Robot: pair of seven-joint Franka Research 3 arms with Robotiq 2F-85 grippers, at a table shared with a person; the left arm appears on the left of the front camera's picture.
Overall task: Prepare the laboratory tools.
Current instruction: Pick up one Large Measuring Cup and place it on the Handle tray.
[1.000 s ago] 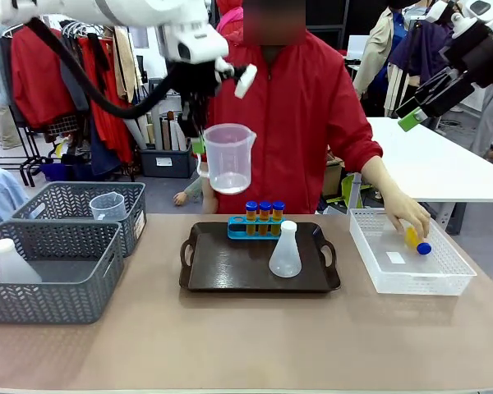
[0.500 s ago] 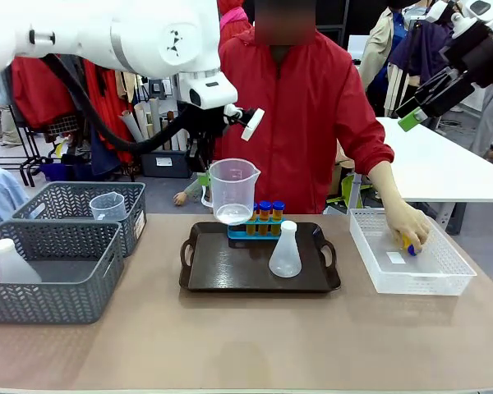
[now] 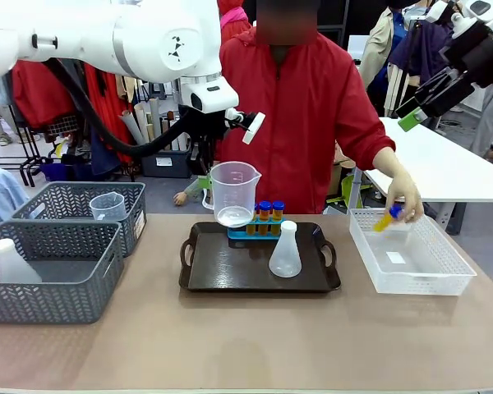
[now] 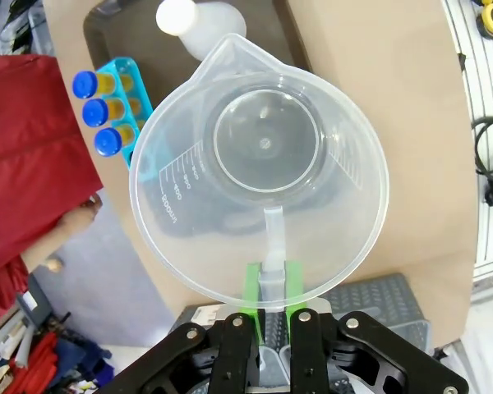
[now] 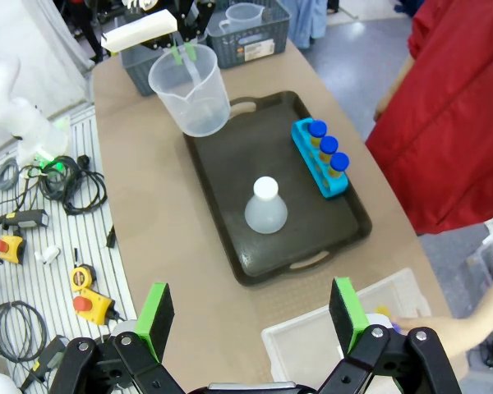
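My left gripper is shut on the handle of the clear measuring beaker, holding it upright and low over the back left of the dark tray. The beaker does not touch the tray yet. Three blue-capped yellow tubes stand in a blue rack at the tray's back, and the white conical flask stands beside them. A person's hand holds another tube above the white basket. High at the right, my right gripper is open and holds nothing.
Two grey mesh baskets stand at the left. The near one holds a white flask, and the far one holds a small beaker. The person in red stands behind the tray. Bare tabletop lies in front.
My left arm has lowered the beaker from chest height down over the tray. The person's hand has lifted a tube up out of the white basket. The right arm has not moved.
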